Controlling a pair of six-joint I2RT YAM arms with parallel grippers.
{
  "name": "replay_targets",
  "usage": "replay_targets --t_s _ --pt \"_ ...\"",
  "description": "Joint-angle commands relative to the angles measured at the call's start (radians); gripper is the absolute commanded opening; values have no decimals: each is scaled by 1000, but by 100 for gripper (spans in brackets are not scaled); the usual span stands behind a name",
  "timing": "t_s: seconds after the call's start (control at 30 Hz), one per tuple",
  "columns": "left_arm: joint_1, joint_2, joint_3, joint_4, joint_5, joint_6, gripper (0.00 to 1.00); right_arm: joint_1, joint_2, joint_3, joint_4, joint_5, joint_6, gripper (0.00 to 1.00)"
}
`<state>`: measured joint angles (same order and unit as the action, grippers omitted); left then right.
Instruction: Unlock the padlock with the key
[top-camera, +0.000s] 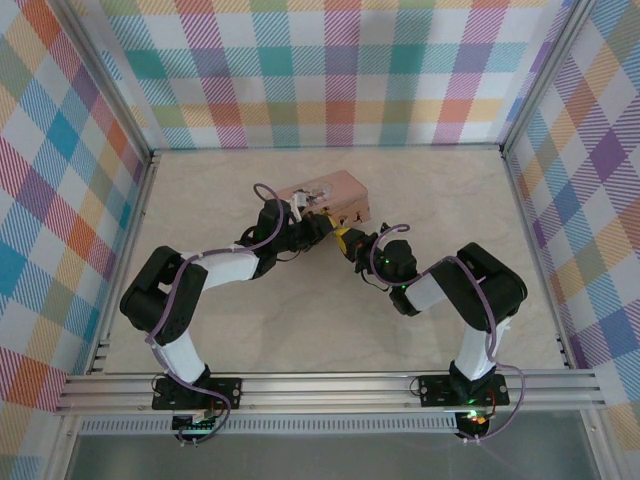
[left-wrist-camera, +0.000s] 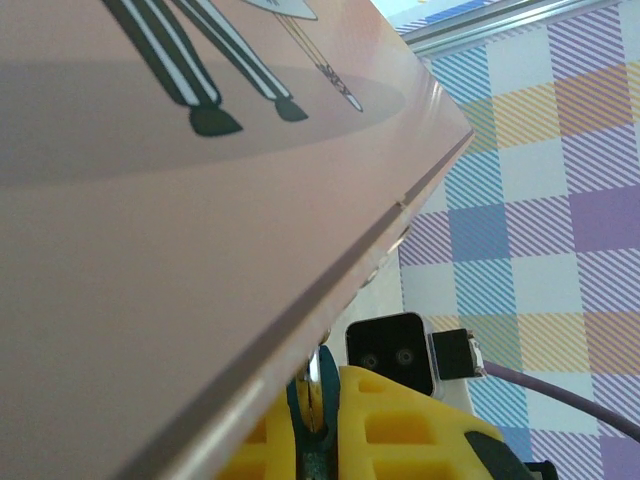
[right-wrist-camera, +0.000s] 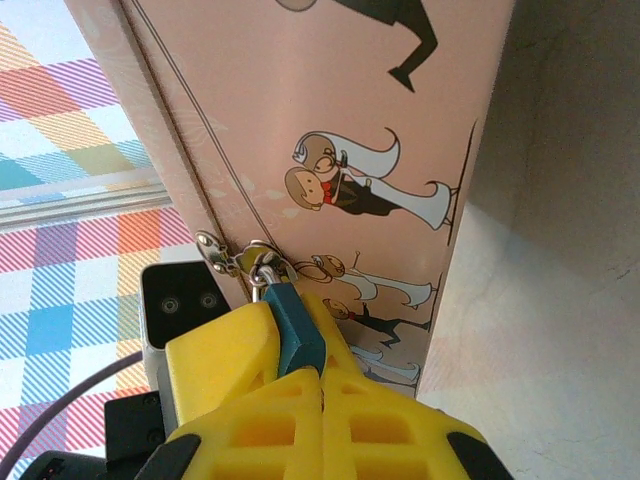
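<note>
Pink tin (top-camera: 325, 197) far on surface (top-camera: 300, 330), left hand (left-wrist-camera: 314, 405) pinching silvery key (left-wrist-camera: 315, 375) beneath tin edge, right hand (right-wrist-camera: 283, 318) clamped on padlock (right-wrist-camera: 262, 260) at clasp.

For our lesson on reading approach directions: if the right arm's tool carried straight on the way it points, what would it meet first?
The small silvery metal clasp on the lid seam of the pink picture-printed tin. The right tool sits right at it, apparently touching, though depth is hard to judge.
</note>
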<state>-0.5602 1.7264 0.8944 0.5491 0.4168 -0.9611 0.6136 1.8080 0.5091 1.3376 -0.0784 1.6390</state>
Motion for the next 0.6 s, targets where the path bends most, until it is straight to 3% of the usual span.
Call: replay_targets --t_s 0.0,0.57 --pt "-67 -37 -5 -15 249 21 0 -11 2 39 69 1 -19 0" --pt "-42 -43 18 -86 237 65 1 -43 5 31 69 -78 -26 2"
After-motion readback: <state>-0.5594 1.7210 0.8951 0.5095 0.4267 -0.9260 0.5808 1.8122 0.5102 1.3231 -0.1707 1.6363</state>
